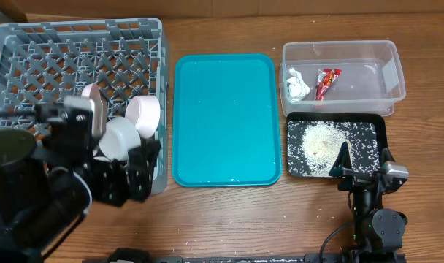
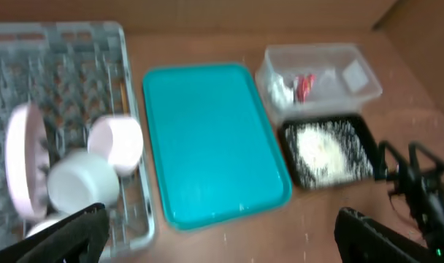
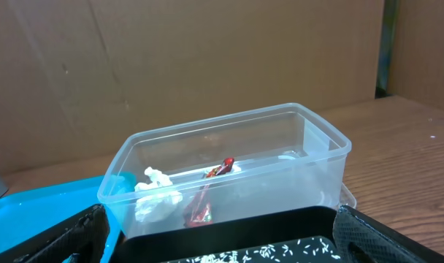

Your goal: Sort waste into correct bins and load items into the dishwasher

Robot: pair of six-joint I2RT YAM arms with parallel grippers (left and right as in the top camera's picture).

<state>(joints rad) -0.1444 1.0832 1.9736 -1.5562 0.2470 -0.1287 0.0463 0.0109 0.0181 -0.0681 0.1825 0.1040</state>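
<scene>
The grey dish rack (image 1: pixel 32 51) stands at the left and holds an upright pinkish plate (image 1: pixel 95 102) and two round white dishes (image 1: pixel 144 115); they also show in the left wrist view (image 2: pixel 83 183). The clear tub (image 1: pixel 383 69) holds the white tissue (image 1: pixel 296 82) and the red wrapper (image 1: pixel 326 82). The black tray (image 1: pixel 375 128) holds a heap of rice grains (image 1: pixel 320 139). My left gripper (image 1: pixel 131 175) is open and empty at the rack's front right corner. My right gripper (image 1: pixel 364 164) is open and empty at the black tray's front edge. The steel bowl and chopsticks are out of view.
A large teal tray (image 1: pixel 226 120) lies between the rack and the bins, with a few stray grains on it. A few grains lie on the wooden table in front of the black tray (image 1: pixel 324 213). A cardboard wall stands behind the tub (image 3: pixel 207 58).
</scene>
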